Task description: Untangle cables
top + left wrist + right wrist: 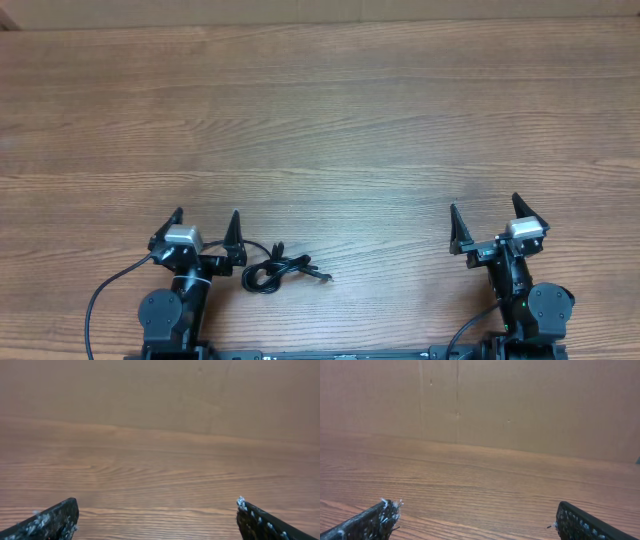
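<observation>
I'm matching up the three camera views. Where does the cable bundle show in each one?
Overhead: the cables lie near the bottom edge, left of centre, just right of the left hand.
Left wrist: not in it.
Right wrist: not in it.
Shared landmark: the wood-grain table, seen in all three.

No text, label, brand, number or sign can be read in any of the views
</observation>
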